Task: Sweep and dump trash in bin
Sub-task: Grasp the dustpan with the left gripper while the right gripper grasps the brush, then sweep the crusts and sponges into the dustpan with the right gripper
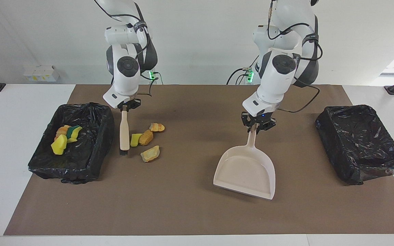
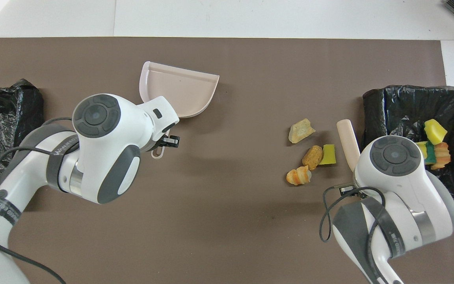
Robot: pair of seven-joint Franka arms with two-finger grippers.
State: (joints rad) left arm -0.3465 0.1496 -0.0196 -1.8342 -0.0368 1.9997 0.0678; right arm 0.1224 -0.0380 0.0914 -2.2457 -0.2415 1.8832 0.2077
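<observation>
Several trash pieces lie loose on the brown mat: a yellow sponge chunk [image 1: 135, 139] [image 2: 328, 154], a brown bread piece [image 1: 146, 137] [image 2: 312, 157], a croissant [image 1: 157, 127] [image 2: 298, 175] and a pale piece [image 1: 150, 153] [image 2: 301, 130]. More trash [image 1: 65, 136] [image 2: 434, 148] sits in the black-lined bin [image 1: 94, 143] [image 2: 376, 118] at the right arm's end. My right gripper [image 1: 125, 106] is shut on the brush [image 1: 124, 131] [image 2: 347, 138], which hangs between that bin and the loose pieces. My left gripper [image 1: 258, 125] [image 2: 166, 141] is shut on the handle of the beige dustpan [image 1: 248, 172] [image 2: 177, 88], which is turned at a slant.
A second black-lined bin [image 1: 361, 143] [image 2: 2, 138] stands at the left arm's end of the table. The brown mat [image 1: 190, 212] covers most of the white table. Small white boxes [image 1: 41, 73] sit at the table's corner by the right arm.
</observation>
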